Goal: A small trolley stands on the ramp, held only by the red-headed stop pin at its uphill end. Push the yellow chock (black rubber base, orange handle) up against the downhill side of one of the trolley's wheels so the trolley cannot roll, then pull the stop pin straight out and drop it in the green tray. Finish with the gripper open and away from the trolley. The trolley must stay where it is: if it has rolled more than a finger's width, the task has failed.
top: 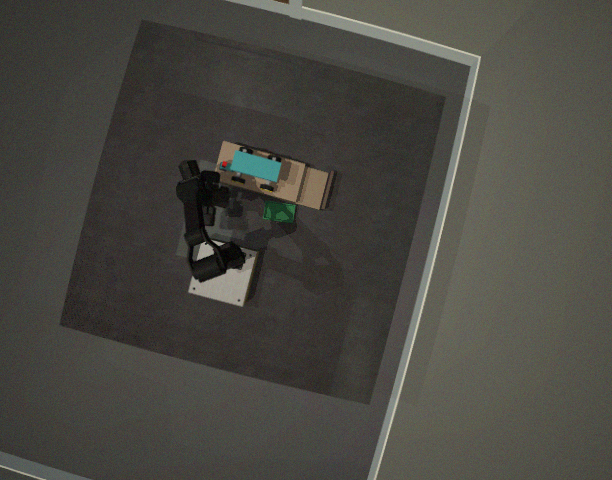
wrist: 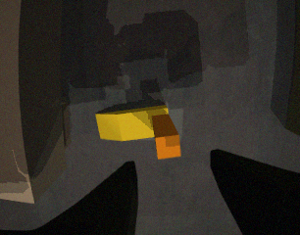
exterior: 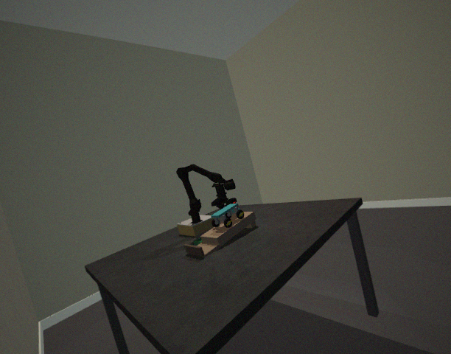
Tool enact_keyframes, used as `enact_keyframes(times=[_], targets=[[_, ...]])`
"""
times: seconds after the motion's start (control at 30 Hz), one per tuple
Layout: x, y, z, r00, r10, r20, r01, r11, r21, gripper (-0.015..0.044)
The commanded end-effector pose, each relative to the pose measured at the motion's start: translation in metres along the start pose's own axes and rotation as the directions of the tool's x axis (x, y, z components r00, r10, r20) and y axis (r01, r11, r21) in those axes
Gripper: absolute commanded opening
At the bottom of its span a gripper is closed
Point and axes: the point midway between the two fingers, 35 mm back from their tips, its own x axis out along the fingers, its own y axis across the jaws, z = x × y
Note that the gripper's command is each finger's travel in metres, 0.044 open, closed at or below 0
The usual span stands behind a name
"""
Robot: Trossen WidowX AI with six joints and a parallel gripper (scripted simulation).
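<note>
The yellow chock (wrist: 123, 127) rests on the table in the wrist view, its orange handle (wrist: 168, 147) toward the fingers; the arm hides it in the top view. My gripper (wrist: 174, 164) (top: 219, 196) (exterior: 222, 204) is open and points down above it, with the handle just ahead of the fingertip gap and nothing held. The turquoise trolley (top: 255, 165) (exterior: 224, 210) stands on the wooden ramp (top: 293, 180) (wrist: 5, 98). The red-headed stop pin (top: 224, 164) (exterior: 234, 203) stands at its uphill end. The green tray (top: 279, 212) (exterior: 197, 242) sits beside the ramp's lower part.
The pale robot base (top: 221, 284) stands on the chock's side of the ramp. The ramp's raised end stop (top: 328, 190) (exterior: 194, 250) is at its low end. The ramp side lies left of the fingers in the wrist view. A paler patch shows on the table around the chock.
</note>
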Motion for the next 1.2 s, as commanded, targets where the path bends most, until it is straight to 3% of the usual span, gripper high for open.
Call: enact_keyframes(times=[0.0,1.17], targets=[[0.005,0.0,0.001,1.0,0.003,0.005,-0.003,1.0,0.001,0.019],[0.051,0.0,0.001,1.0,0.002,0.005,-0.002,1.0,0.001,0.019]])
